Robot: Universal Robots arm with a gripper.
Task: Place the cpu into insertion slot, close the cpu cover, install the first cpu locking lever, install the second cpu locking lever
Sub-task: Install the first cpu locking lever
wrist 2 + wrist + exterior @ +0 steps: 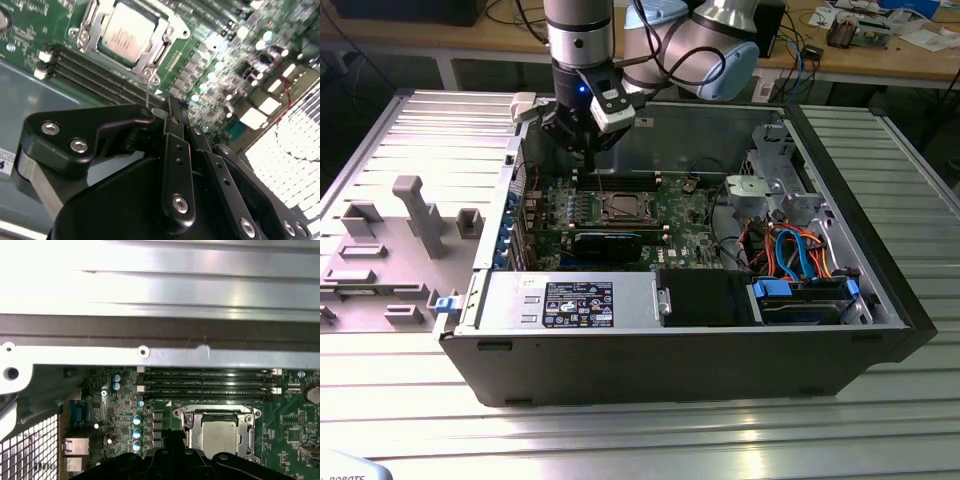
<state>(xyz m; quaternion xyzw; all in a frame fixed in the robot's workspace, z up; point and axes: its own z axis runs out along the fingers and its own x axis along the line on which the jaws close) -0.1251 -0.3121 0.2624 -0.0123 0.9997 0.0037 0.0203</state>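
The cpu (127,32) lies in the insertion slot (620,207) on the green board, its silver top showing. The cpu cover (167,31) sits flat around it as a silver frame, with the chip (217,436) showing through its window (218,413). A thin metal rod (147,95) rises from the socket's corner, close to my fingertips. My gripper (583,152) hangs above the board towards the exterior view's left and back of the socket, over the memory slots. In the second wrist view the gripper (172,107) is shut, with nothing seen between the fingers.
Long black memory slots (207,385) run beside the socket. The open case's rear wall (150,355) stands close behind them. A black card (607,243), a power supply (570,300) and drive cables (800,255) fill the case. A grey fixture block (390,250) sits outside, at the exterior view's left.
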